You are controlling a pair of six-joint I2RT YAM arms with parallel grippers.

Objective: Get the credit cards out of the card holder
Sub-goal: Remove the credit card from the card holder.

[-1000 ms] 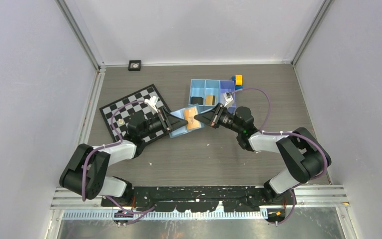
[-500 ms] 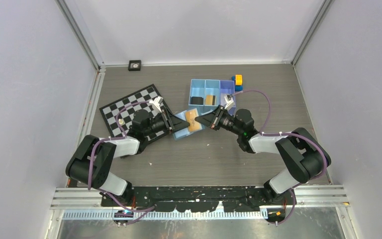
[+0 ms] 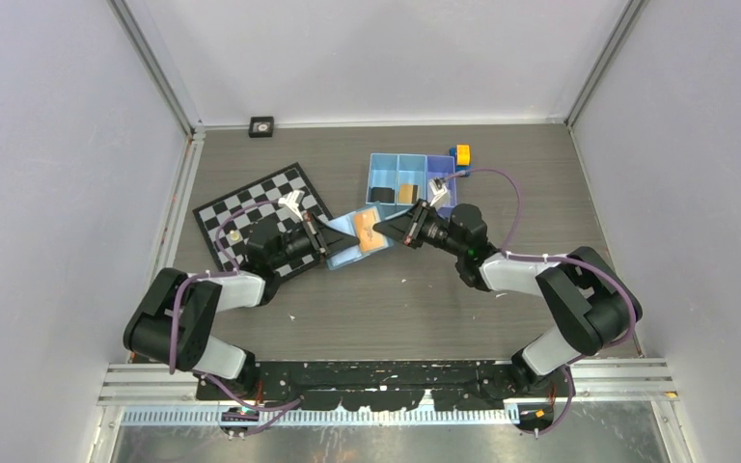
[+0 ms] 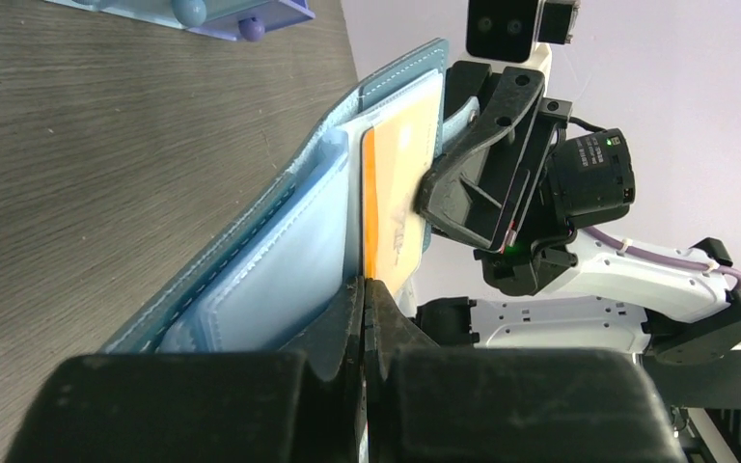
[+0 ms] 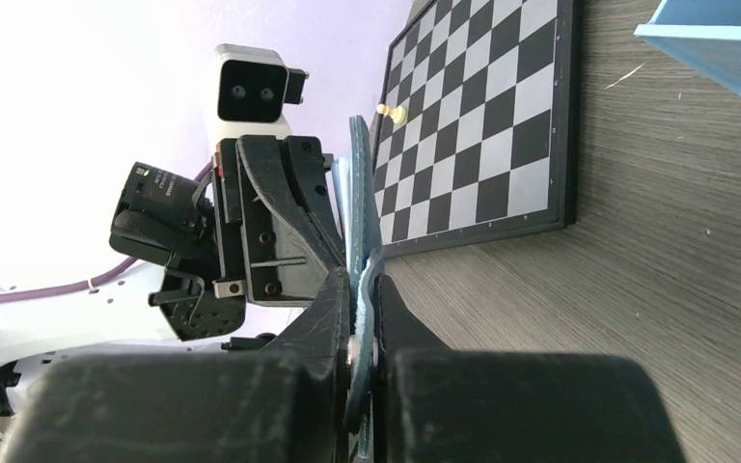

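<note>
The right tool (image 5: 362,285) is clenching the open card holder (image 4: 280,280) just beside the chessboard (image 5: 482,125), holding it steady while the left tool (image 4: 365,289) is pinching the tan credit card (image 4: 400,183), likely to pull it out.

The card holder (image 3: 355,224) between chessboard (image 3: 272,188) and tray (image 3: 383,172)

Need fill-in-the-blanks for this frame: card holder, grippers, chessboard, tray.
1. The card holder is ___, a tan-brown card showing inside.
2. The left gripper and right gripper are each ___ on its edges.
3. The chessboard lies on the ___ arm's side.
4. The blue tray has ___ compartments.
Missing: open; shut; left; three.
</note>
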